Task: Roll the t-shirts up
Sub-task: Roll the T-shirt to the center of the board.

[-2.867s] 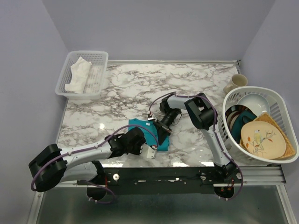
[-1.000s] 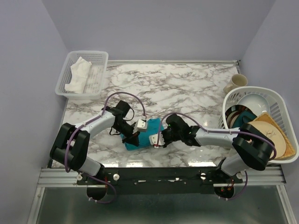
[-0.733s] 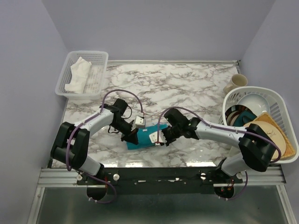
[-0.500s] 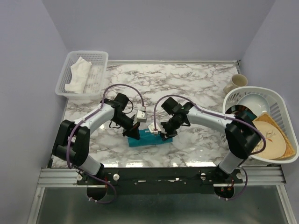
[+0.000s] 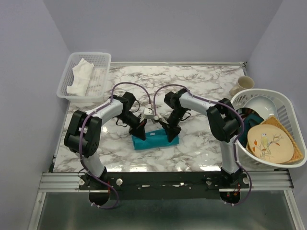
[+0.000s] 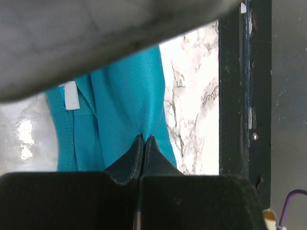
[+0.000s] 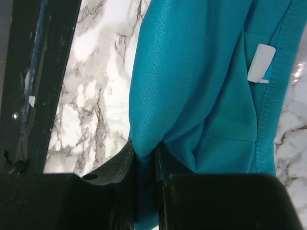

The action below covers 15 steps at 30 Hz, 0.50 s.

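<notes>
The shirt (image 5: pixel 154 139) lies bundled toward 6 o'clock on the table (image 5: pixel 201 86), with the left gripper (image 5: pixel 139 131) at its 9 o'clock end and the right gripper (image 5: pixel 171 132) at 3 o'clock, each nipped tight on a fold, probably to roll it evenly.

T-shirt (image 5: pixel 156 139): teal-blue, folded into a narrow band, pale collar label (image 7: pixel 260 63) showing; lay near marble table's (image 5: pixel 192 86) front edge.

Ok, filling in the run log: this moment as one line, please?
t-shirt: bunched into a band on the table | left hand: shut on t-shirt | right hand: shut on t-shirt
</notes>
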Motion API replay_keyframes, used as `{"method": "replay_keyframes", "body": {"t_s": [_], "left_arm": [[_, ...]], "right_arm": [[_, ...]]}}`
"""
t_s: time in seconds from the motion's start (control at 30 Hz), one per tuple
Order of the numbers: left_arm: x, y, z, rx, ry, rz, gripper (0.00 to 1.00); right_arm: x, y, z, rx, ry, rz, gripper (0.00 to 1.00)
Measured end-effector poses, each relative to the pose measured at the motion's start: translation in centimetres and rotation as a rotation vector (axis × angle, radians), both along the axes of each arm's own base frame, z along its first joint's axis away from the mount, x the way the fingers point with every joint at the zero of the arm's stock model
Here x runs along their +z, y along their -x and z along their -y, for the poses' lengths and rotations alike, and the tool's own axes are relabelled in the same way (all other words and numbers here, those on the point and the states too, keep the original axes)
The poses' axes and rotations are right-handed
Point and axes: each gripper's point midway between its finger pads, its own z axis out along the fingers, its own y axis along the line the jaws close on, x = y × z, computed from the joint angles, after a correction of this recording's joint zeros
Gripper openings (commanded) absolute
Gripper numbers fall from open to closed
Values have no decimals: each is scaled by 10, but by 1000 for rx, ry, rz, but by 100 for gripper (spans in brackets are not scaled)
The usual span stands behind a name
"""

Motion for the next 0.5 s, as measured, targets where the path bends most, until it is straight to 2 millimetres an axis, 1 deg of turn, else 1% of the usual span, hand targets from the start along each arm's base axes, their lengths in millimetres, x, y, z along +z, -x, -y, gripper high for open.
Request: {"method": "replay_keyframes", "body": {"t_s": [0.17,0.2,0.27,0.3,0.37,0.4,0.47,0.5], "left_arm": [[-3,-3,-4,-28,3,11,0],[-3,-4,-5,-31,6,15,4],[-4,-4,-8,-27,6,16,17],[-7,-5,-9,-20,6,17,28],[-14,-5,-13,10,-10,13,35],[-22,-5,-18,33,-34,26,41],[-29,-5,-25,74,-63,47,45],[-32,-9,-31,105,-101,73,45]], "right_arm": [[1,-13,-6,31,-5,2,26],[1,-17,-9,39,-8,9,27],[0,-22,-11,44,-5,13,27],[-1,-24,-11,45,3,11,29],[-7,-28,-14,45,15,2,29],[-10,-29,-14,39,28,-12,29],[-15,-29,-14,29,60,-43,30],[-16,-29,-14,23,75,-59,30]]}}
